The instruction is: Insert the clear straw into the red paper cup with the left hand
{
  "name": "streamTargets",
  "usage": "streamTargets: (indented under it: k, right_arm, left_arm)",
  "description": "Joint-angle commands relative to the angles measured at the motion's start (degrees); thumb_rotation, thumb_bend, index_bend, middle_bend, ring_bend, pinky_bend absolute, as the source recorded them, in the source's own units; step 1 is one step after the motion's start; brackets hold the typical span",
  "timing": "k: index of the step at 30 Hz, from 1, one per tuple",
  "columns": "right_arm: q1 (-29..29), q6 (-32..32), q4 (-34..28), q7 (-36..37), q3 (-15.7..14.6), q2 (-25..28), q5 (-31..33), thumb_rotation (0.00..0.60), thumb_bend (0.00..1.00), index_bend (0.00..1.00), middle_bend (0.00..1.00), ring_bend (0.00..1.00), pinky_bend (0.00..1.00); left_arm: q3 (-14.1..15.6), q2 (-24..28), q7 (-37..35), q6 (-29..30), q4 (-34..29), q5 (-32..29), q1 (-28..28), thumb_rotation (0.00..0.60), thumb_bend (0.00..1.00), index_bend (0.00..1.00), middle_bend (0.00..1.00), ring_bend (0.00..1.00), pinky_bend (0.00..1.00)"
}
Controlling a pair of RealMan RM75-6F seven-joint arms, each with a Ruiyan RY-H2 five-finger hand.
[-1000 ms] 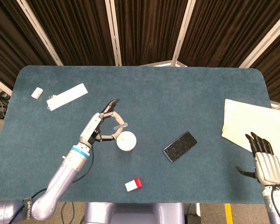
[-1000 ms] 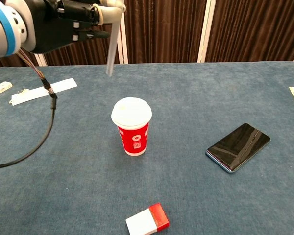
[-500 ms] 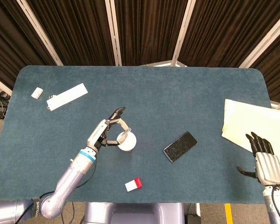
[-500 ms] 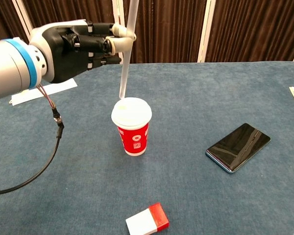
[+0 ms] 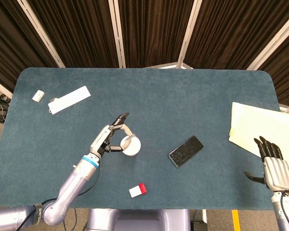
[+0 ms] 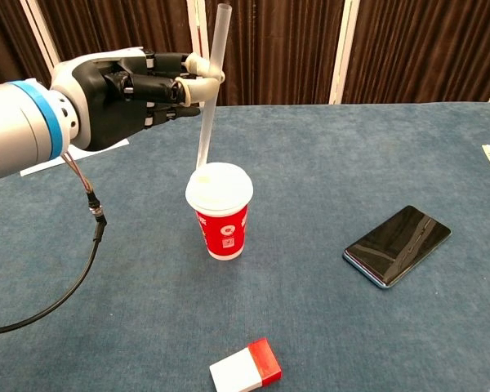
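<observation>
The red paper cup (image 6: 220, 229) with a white lid (image 5: 131, 145) stands upright near the table's middle. My left hand (image 6: 131, 86) pinches the clear straw (image 6: 210, 90) near its upper part, just left of and above the cup. The straw leans slightly, and its lower end sits at the back left edge of the lid; whether it enters the lid I cannot tell. In the head view the left hand (image 5: 111, 138) is right beside the cup. My right hand (image 5: 270, 161) hovers far right by the table's front edge, fingers spread, holding nothing.
A black phone (image 6: 397, 244) lies right of the cup. A small white and red box (image 6: 245, 367) lies in front of it. A white paper strip (image 5: 69, 99) and a small white piece (image 5: 37, 95) lie at the back left. Pale yellow sheets (image 5: 257, 129) lie at the right.
My left hand has carried the straw from behind and left of the cup down toward the lid. The straw's lower end has dropped from well above the table to the lid's edge. The right hand has stayed still.
</observation>
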Motion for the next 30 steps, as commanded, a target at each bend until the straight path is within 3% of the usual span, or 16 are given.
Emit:
streamTargets:
  k: [1,22,30]
  right_arm:
    - [0.00,0.06,0.00,-0.10,0.00,-0.03,-0.05,0.600,0.14,0.01,0.00,0.00,0.00]
    - [-0.01,-0.04,-0.05,-0.13,-0.03,0.02,0.03,0.600,0.14,0.01,0.00,0.00,0.00]
    - [0.00,-0.09,-0.08,-0.20,-0.01,0.02,0.11,0.600,0.14,0.01,0.00,0.00,0.00]
  left_arm:
    - [0.25,0.17,-0.22,-0.05,0.14,-0.03,-0.08,0.600,0.46,0.57,0.00,0.00,0.00]
    - [2.06,-0.31,-1.99,-0.41,3.22,-0.73,-0.71,0.600,0.46,0.57,0.00,0.00,0.00]
    - [3.05,0.09,-2.82,-2.27,4.99,0.20,-1.07,0.600,0.43,0.44,0.00,0.00,0.00]
